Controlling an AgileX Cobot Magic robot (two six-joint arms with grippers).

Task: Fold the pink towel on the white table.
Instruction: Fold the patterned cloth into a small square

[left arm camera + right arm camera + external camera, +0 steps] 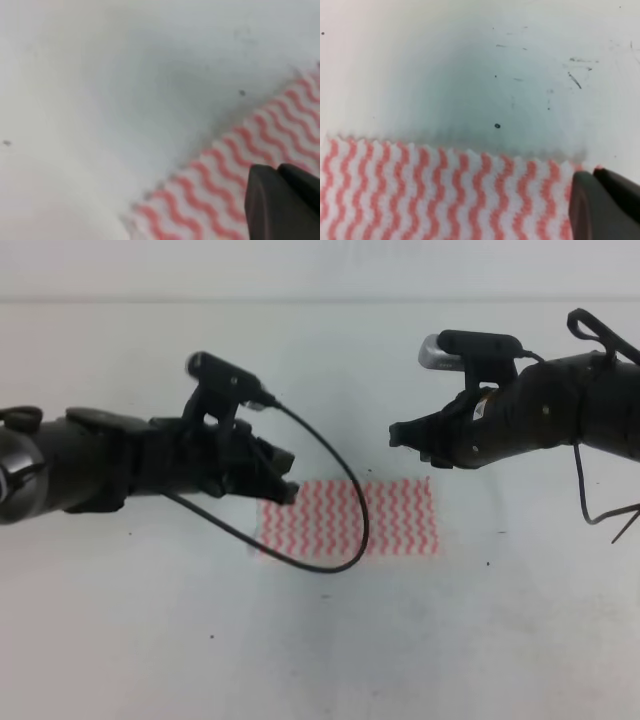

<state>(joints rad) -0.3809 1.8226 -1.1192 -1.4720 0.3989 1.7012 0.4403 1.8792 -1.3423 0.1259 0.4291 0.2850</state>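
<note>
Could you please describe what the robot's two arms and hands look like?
Both arms are matte black and bulky. The left hand has a small black camera mounted above and a looping black cable; the right hand carries a silver-and-black camera, with thin cables trailing behind.

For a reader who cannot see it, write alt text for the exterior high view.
A pink towel with wavy stripes lies flat on a white table. Two black arms reach in from either side: the left tool is over the towel's far-left corner, and the right tool hovers above its far edge.

Bright, even light; blurry wrist views
</note>
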